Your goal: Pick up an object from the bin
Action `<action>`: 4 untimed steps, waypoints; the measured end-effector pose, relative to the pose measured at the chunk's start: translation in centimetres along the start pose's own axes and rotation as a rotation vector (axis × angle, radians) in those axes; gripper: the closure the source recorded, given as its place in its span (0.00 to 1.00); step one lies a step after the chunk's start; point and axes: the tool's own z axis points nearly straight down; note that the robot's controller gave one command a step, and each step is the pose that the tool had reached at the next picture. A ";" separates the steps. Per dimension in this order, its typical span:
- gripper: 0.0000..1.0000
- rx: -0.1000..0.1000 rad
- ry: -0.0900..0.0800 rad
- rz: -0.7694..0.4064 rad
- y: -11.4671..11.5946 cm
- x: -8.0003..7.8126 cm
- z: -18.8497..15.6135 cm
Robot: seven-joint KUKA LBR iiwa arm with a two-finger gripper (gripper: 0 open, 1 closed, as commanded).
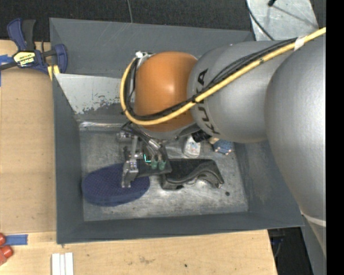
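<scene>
My gripper hangs low in the bin under the orange wrist cover, its metal fingers pointing down at the right edge of a flat dark blue oval pad lying on the floor at front left. A fingertip touches or hovers just over the pad's top edge. To the gripper's right lies a black curved handle-like thing. Nothing shows between the fingers.
A small white and blue object and a small blue piece lie behind the black thing, partly under the arm. The arm covers the bin's right and back. Bare floor shows along the front wall.
</scene>
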 end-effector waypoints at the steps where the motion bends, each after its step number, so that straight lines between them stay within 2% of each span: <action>1: 0.00 -0.005 -0.009 -0.325 -4.3 0.7 7.6; 2: 0.00 0.000 -0.013 -0.506 -3.0 2.0 0.3; 3: 0.00 0.002 -0.004 -0.611 -4.8 0.1 6.2; 4: 1.00 0.000 -0.007 -0.610 -4.6 0.0 5.9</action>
